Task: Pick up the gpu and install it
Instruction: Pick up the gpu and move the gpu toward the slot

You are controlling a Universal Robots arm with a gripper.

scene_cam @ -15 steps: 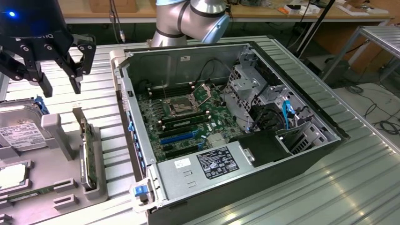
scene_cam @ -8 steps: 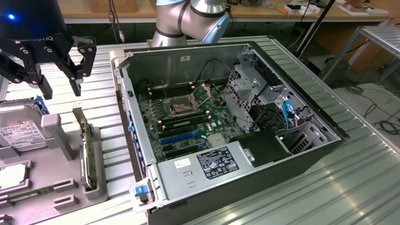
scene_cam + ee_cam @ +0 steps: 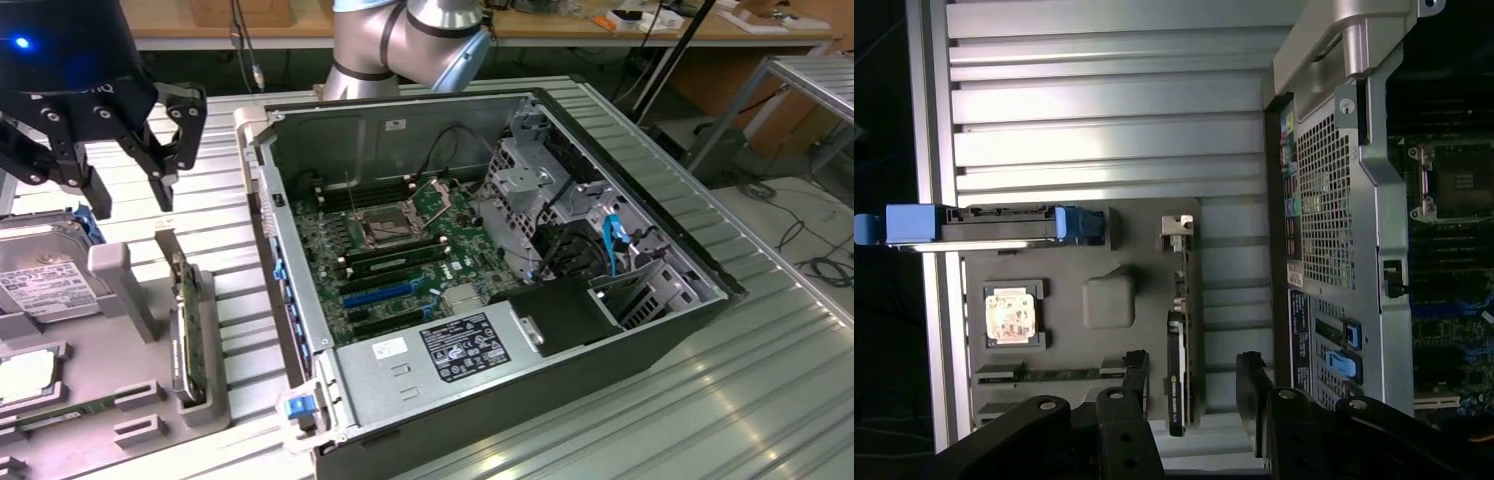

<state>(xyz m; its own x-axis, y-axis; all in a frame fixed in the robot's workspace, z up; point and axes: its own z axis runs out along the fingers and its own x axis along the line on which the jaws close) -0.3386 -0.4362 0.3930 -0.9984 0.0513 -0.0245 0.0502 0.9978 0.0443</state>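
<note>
Remote station, card not yet lifted: my hand (image 3: 123, 178) hangs spread wide and empty above the grey holder tray (image 3: 114, 285). The gpu (image 3: 179, 320) stands on edge in a slot of that tray, just beside the open computer case (image 3: 387, 140) on the ribbed metal surface (image 3: 747, 400). Through the wrist camera, the two fingertips (image 3: 1137, 385) flank the card's dark end without touching it, and a silver bracket (image 3: 1176, 228) marks the far end. In the exterior view the picture's edge cuts off the hand's upper body and part of the hard drive (image 3: 40, 280).
</note>
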